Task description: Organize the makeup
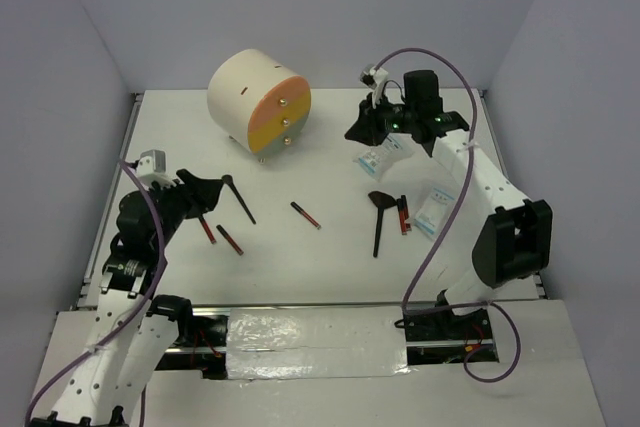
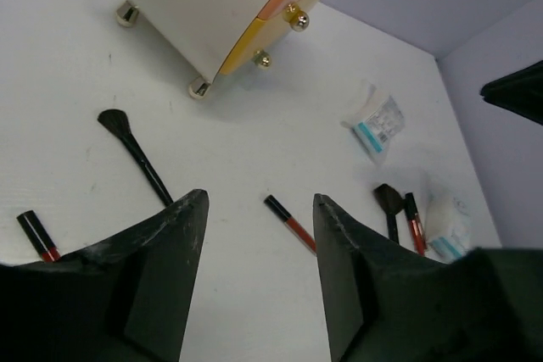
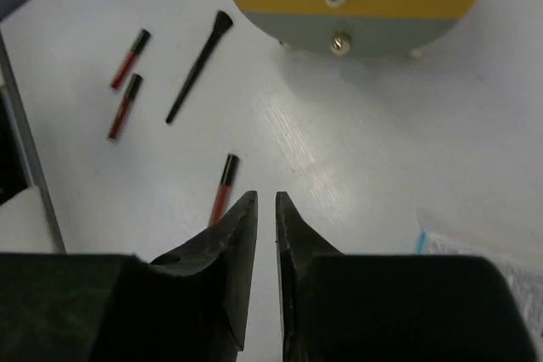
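Right claw is hanging nearly pinched shut, gripping nothing, off to the right of the chest. Left claw is gaping wide, front-left of it.

**Matt desk, shiny trimmings**

The desk is smooth, matt white. At eleven o'clock, the chest has a matt cream shell and polished gold metal knobs. At three o'clock, the packets are crinkled clear film. The sticks look like glossy plastic. The left pincer is dull, scuffed black plastic.
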Robot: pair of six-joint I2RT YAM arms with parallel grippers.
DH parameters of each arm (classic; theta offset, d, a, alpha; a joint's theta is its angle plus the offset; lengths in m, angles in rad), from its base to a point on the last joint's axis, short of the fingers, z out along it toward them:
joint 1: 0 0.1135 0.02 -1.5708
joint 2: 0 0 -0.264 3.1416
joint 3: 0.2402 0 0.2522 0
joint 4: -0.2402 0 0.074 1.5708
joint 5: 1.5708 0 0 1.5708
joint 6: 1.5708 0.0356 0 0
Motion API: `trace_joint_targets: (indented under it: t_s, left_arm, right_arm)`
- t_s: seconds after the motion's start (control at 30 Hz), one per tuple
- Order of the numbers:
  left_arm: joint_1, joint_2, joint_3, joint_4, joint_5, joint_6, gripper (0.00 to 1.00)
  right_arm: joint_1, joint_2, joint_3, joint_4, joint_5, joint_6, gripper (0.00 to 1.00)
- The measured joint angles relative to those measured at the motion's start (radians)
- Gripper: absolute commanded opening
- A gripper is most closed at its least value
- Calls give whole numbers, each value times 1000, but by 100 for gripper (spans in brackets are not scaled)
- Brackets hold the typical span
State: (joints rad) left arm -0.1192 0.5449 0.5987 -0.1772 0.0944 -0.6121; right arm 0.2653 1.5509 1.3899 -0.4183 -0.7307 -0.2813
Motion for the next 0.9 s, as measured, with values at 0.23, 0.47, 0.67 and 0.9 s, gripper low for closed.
trace_joint_targets:
  t_s: [0.23, 0.47, 0.67, 0.9]
  left_arm:
    - [0, -74, -25, -23, -10, -53, 81]
    - [0, -90, -25, -79, -27, -77, 82]
    - [0, -96, -25, -92, -42, -77, 83]
    - [0, -74, -25, -93, -46, -77, 83]
  right_arm:
    - [109, 249, 265, 147, -28, 367, 62]
    - [225, 455, 508, 171, 142, 589, 61]
    - [240, 537, 536, 167, 262, 671, 57]
    - [242, 599, 590, 174, 335, 694, 55]
